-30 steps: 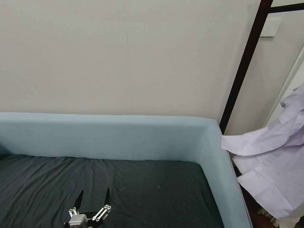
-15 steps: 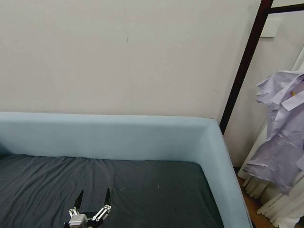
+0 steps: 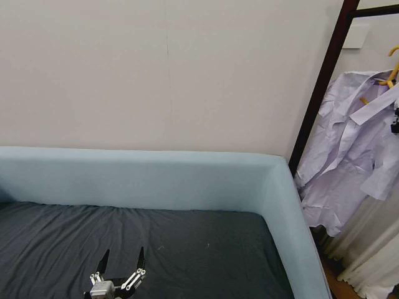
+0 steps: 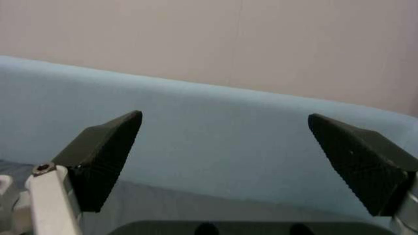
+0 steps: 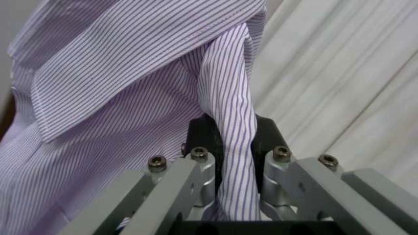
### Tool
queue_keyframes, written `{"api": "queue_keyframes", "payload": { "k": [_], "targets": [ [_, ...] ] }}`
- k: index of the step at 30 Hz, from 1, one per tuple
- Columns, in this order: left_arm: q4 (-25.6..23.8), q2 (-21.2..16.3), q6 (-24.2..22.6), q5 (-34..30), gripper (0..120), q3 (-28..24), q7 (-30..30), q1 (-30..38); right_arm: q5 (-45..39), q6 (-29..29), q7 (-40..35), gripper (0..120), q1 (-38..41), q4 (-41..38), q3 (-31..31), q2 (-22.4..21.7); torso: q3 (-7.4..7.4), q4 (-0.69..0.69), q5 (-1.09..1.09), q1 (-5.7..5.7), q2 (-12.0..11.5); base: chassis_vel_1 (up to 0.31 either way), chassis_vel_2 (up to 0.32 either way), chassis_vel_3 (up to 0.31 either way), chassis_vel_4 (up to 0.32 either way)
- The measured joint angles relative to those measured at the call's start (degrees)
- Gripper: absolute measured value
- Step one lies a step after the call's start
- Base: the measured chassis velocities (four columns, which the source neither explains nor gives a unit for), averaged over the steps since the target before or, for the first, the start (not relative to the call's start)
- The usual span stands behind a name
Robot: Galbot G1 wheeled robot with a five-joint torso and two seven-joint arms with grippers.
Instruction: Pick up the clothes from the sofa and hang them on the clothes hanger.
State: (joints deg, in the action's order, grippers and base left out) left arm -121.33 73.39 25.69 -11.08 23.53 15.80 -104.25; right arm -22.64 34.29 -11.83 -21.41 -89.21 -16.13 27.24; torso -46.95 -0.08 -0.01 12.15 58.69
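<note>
At the left, low in the head view, the left gripper (image 3: 124, 251) hovers just above the dark grey seat cover (image 3: 212, 246) of the sofa (image 3: 156, 177). Its two black fingers (image 4: 104, 156) are spread wide with nothing between them. The left wrist view looks through that gap at the pale blue backrest and the plain wall (image 3: 156, 75) above it. No garment lies on the part of the seat that is in view.

The backrest runs across to the right and turns a corner into the sofa's right armrest. Just beyond that corner stands the dark post of the clothes rack (image 3: 319, 93), leaning slightly as it rises towards the top edge, with a dark crossbar branching off near the top.

Right of the post is the task's garment — a lilac shirt (image 3: 349, 156) with fine stripes. It hangs off the sofa, in the air beside the rack, its hem falling to about the level of the armrest. Its collar sits on a yellow hanger (image 3: 391, 73), whose hook curves up at the right edge of the head view. Whether the hook rests on the rack cannot be told.

At the far right, the right gripper (image 5: 234, 134) is raised to shoulder height of the shirt. Its jaws are clenched on a vertical fold of the striped cloth just under the collar — the fabric runs straight down between the two black pads (image 5: 202, 134). Behind the shirt and below it hangs a pale pleated curtain (image 5: 339, 73).
</note>
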Motion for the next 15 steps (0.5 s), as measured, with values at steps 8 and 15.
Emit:
{"api": "queue_keyframes", "payload": {
  "k": [8, 15],
  "targets": [
    [0.0, 0.0, 0.0, 0.0, 100, 0.0, 0.0, 0.0, 8.9, 0.5, 1.9, 7, 2.1, -0.7, 0.8, -3.3, 0.01, -0.02, 0.00, 0.00, 0.0, 0.000, 0.000, 0.000, 0.000],
    [0.0, 0.0, 0.0, 0.0, 100, 0.0, 0.0, 0.0, 14.5, -1.3, 3.8, 7, 4.8, -0.6, 4.3, -4.0, 0.01, -0.04, 0.01, 0.00, 0.0, 0.000, 0.000, 0.000, 0.000]
  ]
}}
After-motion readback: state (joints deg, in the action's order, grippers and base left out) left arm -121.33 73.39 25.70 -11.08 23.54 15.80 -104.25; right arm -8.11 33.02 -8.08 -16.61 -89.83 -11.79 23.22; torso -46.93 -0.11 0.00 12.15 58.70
